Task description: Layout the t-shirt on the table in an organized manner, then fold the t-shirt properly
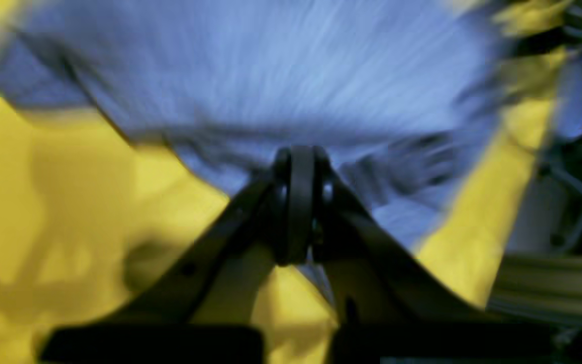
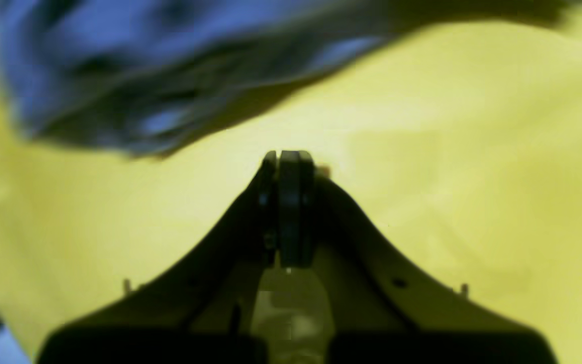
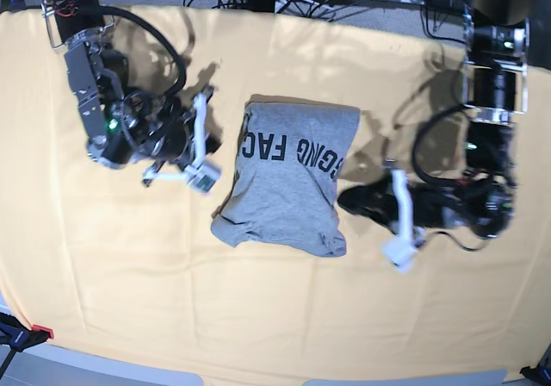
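On the left of the base view the right gripper hovers just beside the shirt, fingers pressed together on nothing. One grey shirt lies partly folded mid-table, lettering up. On the right the left gripper has its fingers closed above the shirt's edge, holding no cloth. Two arms, one garment.

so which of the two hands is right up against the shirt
Neither: the left hand, on the base view's right, has its tips in the air above the t-shirt's edge. The right hand sits apart, with yellow cloth between.
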You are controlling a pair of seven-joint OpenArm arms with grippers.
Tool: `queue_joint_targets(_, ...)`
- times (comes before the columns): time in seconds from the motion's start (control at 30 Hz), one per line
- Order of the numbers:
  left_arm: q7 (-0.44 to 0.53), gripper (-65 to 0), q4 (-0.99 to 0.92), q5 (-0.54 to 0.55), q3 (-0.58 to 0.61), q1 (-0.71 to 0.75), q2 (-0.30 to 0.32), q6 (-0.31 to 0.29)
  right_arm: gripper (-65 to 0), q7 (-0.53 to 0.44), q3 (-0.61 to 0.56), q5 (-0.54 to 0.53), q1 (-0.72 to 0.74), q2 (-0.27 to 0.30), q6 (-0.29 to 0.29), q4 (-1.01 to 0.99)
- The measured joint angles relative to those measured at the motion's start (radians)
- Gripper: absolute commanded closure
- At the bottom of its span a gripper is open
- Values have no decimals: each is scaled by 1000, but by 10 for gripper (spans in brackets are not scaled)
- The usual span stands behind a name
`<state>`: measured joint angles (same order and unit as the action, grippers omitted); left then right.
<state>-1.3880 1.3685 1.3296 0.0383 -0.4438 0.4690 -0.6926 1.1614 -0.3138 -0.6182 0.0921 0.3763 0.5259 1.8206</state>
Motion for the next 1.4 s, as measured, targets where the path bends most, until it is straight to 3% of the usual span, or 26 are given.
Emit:
queue_joint_targets(0.1,-26,0,2,133,-89,12,24,-3,0,2,79,-33,-4,-1,-11,0)
queue_joint_targets(0.17,-29,0,2,128,-153,15,23,-4,0,1,143,-107,-6,-3,-3,0)
queue_joint_targets(0.23,-23,0,2,129,-202,21,24,-3,0,2,204,-181,-6,-3,49,0)
queue_joint_targets(0.37,-24,0,20,127,-227,76,26,0,0,75,365,-453,-40,-7,171,0)
queue_joint_targets(0.5,-28,0,113,122,-227,139,23,1,0,248,571,-736,-95,-19,169,0)
queue_joint_targets(0.57,-26,0,190,129,-234,170,23,4,0,258,666,-837,-116,-34,170,1)
queue_joint_targets(0.77,-27,0,421,129,-291,328,26,3,0,263,892,-823,-259,-47,169,105)
queue_joint_targets(1.1,-27,0,760,130,-489,649,26,34,0,258,1092,-840,-594,-47,170,511)
queue_joint_targets(1.4,-23,0,975,130,-682,1102,69,79,0,248,1242,-845,-898,-122,171,523)
